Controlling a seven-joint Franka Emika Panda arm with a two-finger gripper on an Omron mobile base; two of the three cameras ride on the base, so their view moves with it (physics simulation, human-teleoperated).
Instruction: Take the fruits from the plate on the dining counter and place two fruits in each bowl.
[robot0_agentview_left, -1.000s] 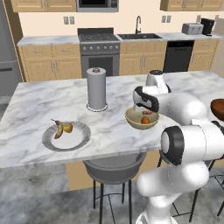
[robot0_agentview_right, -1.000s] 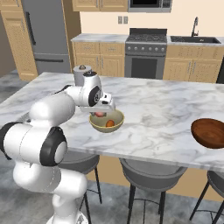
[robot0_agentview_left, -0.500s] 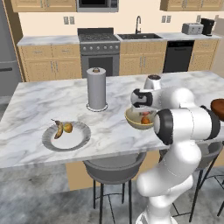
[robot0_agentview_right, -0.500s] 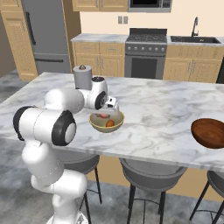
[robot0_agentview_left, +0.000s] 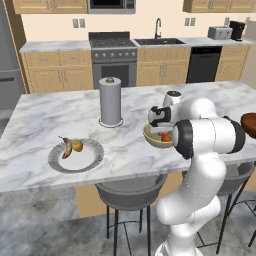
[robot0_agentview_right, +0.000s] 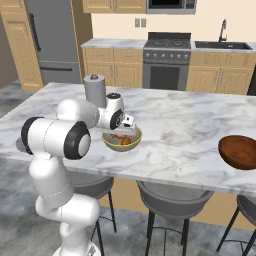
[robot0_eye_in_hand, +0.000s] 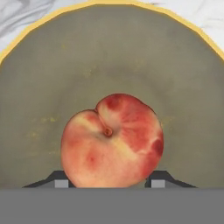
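The marble tabletop (robot0_agentview_left: 130, 150) carries a grey plate (robot0_agentview_left: 76, 156), a paper-towel roll (robot0_agentview_left: 110, 101) (upright), a tan bowl (robot0_agentview_right: 121, 139), and a reddish-brown bowl (robot0_agentview_right: 238, 151) well apart.

You will find a grey paper towel roll (robot0_agentview_left: 110, 102) standing upright on a round base, with grey bar stools (robot0_agentview_left: 131, 192) tucked in below. Along the back wall, note the steel stove (robot0_agentview_left: 112, 57), the sink with its dark faucet (robot0_agentview_left: 158, 29), the black dishwasher (robot0_agentview_left: 203, 64) and the toaster (robot0_agentview_left: 219, 33). The steel refrigerator (robot0_agentview_right: 53, 42) stands beside tan wood cabinets (robot0_agentview_right: 109, 67).
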